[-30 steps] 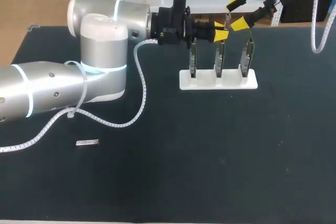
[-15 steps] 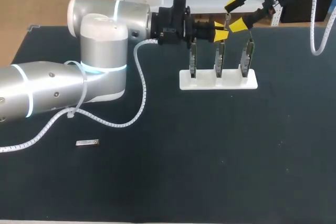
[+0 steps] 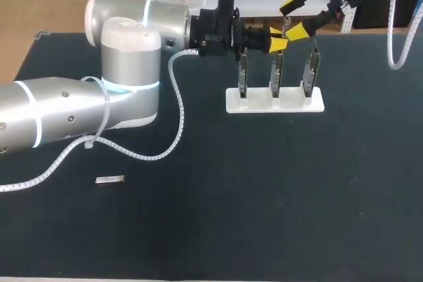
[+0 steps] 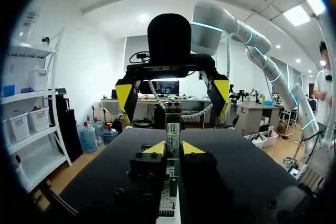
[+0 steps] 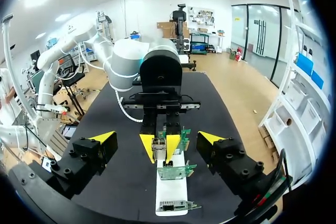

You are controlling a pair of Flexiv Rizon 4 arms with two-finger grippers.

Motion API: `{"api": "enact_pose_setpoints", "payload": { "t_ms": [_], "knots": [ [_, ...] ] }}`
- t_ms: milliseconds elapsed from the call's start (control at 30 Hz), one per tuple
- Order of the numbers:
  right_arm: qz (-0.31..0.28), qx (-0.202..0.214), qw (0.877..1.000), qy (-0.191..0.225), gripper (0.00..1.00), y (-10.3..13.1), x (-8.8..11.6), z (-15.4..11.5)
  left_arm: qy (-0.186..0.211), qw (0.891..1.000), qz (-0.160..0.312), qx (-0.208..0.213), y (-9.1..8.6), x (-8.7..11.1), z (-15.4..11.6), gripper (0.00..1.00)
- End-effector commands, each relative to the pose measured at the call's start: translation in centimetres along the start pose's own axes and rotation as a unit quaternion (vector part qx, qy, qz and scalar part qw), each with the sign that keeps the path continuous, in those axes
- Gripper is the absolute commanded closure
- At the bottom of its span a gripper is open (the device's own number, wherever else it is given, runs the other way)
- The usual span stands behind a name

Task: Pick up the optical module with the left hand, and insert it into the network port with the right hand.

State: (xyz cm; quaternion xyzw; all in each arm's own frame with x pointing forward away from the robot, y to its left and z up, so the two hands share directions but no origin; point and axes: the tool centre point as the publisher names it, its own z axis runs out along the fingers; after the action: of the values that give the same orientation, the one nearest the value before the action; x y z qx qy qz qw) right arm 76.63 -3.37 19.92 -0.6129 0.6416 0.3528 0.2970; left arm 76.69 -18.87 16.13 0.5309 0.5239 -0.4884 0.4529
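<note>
My left gripper [image 3: 277,39] pinches an optical module [image 5: 159,144] at the card stand's [image 3: 251,102] middle network card [image 3: 275,74], its body mostly hidden; my right gripper [image 3: 293,16] gapes wide, empty, above that stand.

Easing right gripper [image 3: 291,16] slightly sideways toward left gripper [image 3: 276,39], above the table's far edge, with fingers spread apart. Narrowing the gap to the optical module [image 4: 173,132] clamped between left gripper's yellow tips. Registering as a small shift only.
</note>
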Motion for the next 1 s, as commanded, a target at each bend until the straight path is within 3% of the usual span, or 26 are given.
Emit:
{"api": "enact_pose_setpoints", "payload": {
  "t_ms": [33, 533, 567, 600, 633, 1000],
  "knots": [
    [-0.001, 0.002, 1.000, 0.001, 0.00, 0.14, -0.04, 0.04, 0.001, 1.000, 0.000, 0.001, 0.15, 0.01, 0.03, 1.00],
    [-0.001, 0.001, 1.000, 0.005, 0.00, 0.31, -0.05, 0.12, 0.001, 1.000, 0.000, 0.001, 0.15, 0.01, 0.03, 1.00],
    [-0.001, 0.000, 1.000, 0.005, 0.09, 0.33, -0.03, 0.14, 0.001, 1.000, 0.000, 0.001, 0.15, 0.01, 0.03, 1.00],
    [-0.001, 0.000, 1.000, 0.006, 0.58, 0.34, -0.02, 0.14, 0.001, 1.000, 0.000, 0.001, 0.15, 0.01, 0.03, 1.00],
    [-0.001, -0.001, 1.000, 0.006, 0.97, 0.35, 0.01, 0.16, 0.001, 1.000, 0.000, 0.001, 0.15, 0.01, 0.03, 1.00],
    [-0.001, 0.002, 1.000, 0.004, 1.00, 0.25, 0.11, 0.16, 0.001, 1.000, 0.000, 0.001, 0.15, 0.01, 0.03, 1.00]
  ]
}}
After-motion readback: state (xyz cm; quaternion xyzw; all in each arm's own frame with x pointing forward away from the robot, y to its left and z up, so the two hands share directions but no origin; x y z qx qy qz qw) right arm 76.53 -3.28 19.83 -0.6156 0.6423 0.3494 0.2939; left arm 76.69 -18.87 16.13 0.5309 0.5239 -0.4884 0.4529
